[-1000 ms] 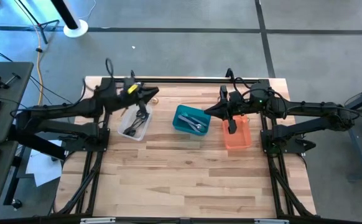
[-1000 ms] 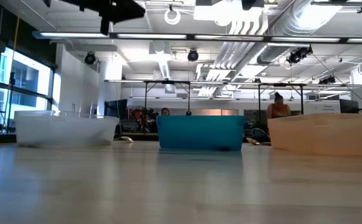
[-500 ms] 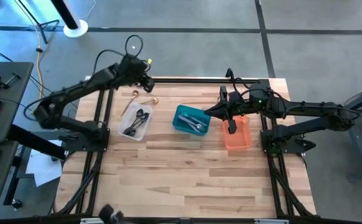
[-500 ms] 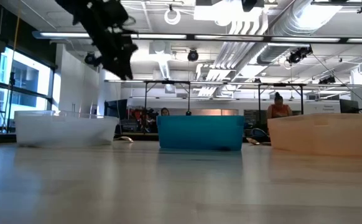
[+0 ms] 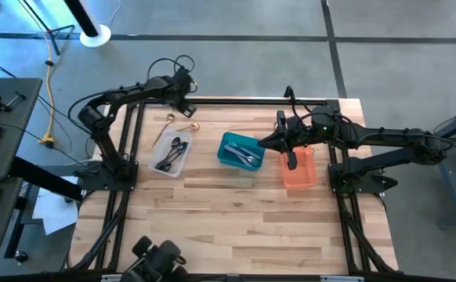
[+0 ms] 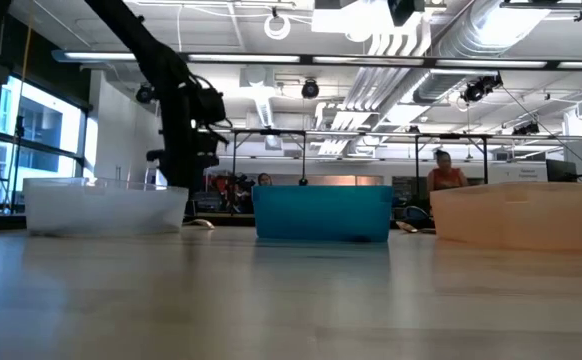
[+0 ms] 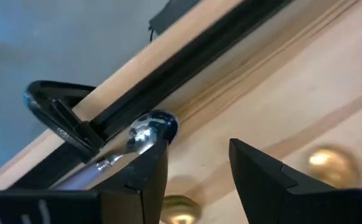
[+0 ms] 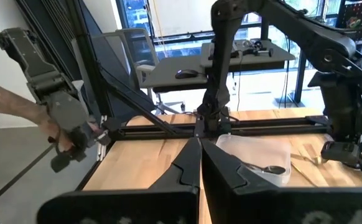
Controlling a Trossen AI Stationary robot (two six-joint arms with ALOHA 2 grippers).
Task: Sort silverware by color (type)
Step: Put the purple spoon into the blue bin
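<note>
So the wooden table (image 5: 236, 219) has three bins in a row across the far half: clear bin (image 5: 170, 155) on the left holding dark utensils (image 5: 173, 150), teal bin (image 5: 240, 152) in the middle with silver utensils (image 5: 247, 155), orange bin (image 5: 298, 166) on the right. Looks like one bin per colour, which fits the sorting job.

The left gripper (image 5: 184, 95) is down at the far-left edge of the table with its fingers spread and nothing between them. My guess is it's going for the gold utensils (image 5: 182, 125) lying loose on the wood just behind the clear bin. Their long axis runs diagonally, handle toward near-left.

The right gripper (image 5: 291, 149) hovers over the right edge of the teal bin, pinched closed and empty, probably just waiting.
</note>
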